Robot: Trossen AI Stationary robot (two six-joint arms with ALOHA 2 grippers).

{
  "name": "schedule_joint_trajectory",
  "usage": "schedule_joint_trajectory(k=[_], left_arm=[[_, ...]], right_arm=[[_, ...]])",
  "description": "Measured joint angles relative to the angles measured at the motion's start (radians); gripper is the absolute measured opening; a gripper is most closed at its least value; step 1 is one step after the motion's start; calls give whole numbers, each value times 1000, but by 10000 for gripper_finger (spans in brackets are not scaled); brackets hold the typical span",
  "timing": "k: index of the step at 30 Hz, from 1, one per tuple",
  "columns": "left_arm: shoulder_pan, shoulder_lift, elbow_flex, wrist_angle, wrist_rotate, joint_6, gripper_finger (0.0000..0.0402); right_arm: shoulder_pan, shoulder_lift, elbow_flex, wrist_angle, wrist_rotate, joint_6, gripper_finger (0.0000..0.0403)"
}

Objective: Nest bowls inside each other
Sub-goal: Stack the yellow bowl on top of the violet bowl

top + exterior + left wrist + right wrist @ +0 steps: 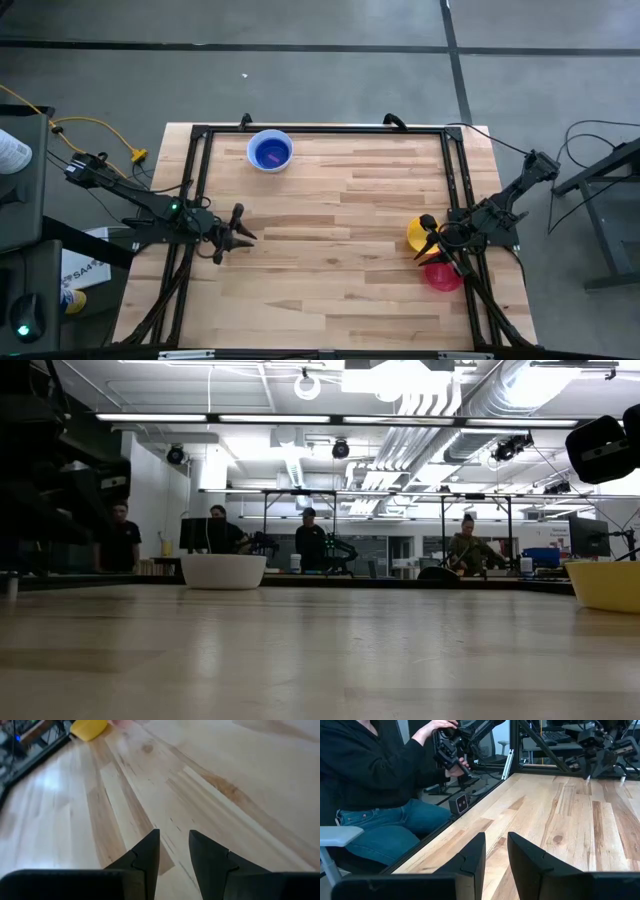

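A white bowl (270,152) with a blue bowl (271,153) nested in it stands near the table's far edge, left of the middle; the low view shows the white bowl's (223,570) side. A yellow bowl (417,234) and a red-pink bowl (442,276) sit side by side near the right edge. My right gripper (428,240) hovers open over the yellow bowl, and neither bowl shows in its wrist view (496,840). My left gripper (240,236) is open above bare wood at the left (174,837).
A black metal frame (320,130) runs along the table's far edge and both sides. A person sits at the near edge (375,780), holding a black device. People stand in the room behind the table (310,540). Bare wood lies across the table's middle (340,240).
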Motion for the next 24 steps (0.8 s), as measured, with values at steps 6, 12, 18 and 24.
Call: schedule_joint_trajectory(k=[6,12,18,24], left_arm=[[0,-1,0,8,-64,36,104],[0,-43,0,23,-197,36,104],[0,-58,0,23,-191,-69,104],[0,-61,0,-5,42,-28,104]], right_arm=[[0,0,0,0,0,0,75],[0,0,0,0,0,0,75],[0,0,0,0,0,0,75],[0,0,0,0,0,0,75]])
